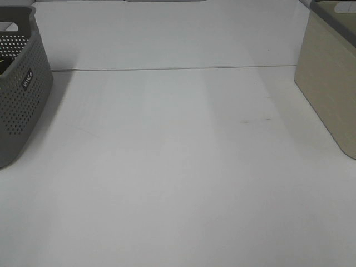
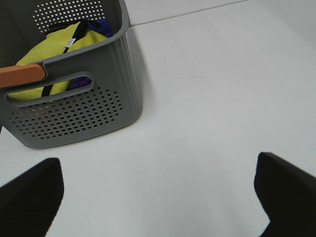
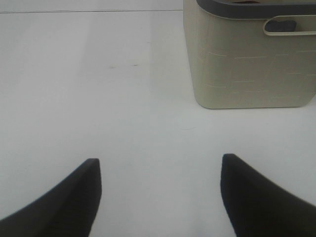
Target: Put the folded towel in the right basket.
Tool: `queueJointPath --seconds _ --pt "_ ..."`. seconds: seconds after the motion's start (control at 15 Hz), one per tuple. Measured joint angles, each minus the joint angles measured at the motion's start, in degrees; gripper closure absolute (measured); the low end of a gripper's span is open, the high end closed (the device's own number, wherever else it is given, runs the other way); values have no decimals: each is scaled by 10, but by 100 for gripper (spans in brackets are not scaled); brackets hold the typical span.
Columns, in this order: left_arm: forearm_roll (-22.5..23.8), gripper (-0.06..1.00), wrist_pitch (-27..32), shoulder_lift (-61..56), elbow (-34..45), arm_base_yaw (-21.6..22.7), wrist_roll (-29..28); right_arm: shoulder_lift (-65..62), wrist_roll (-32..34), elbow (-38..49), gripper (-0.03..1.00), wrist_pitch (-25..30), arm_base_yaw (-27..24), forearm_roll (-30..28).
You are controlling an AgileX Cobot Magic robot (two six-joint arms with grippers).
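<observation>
A folded yellow-green towel (image 2: 54,47) with black trim lies inside the grey perforated basket (image 2: 74,116), next to a blue-purple cloth (image 2: 101,24). This grey basket stands at the table's left edge in the exterior high view (image 1: 22,94). The beige right basket (image 1: 328,94) with a dark rim stands at the right edge and also shows in the right wrist view (image 3: 252,64). My left gripper (image 2: 158,163) is open and empty, a short way in front of the grey basket. My right gripper (image 3: 160,159) is open and empty, in front of the beige basket. Neither gripper shows in the exterior high view.
The white table (image 1: 178,167) spreads between the two baskets. An orange grip (image 2: 22,75) sits on the grey basket's near rim. A seam (image 1: 167,68) runs across the table's back.
</observation>
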Motion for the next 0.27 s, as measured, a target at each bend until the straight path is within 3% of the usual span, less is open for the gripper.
queueJointPath --seconds 0.27 --pt "0 -4 0 0 0 0 0 0 0 0 32 0 0 0"
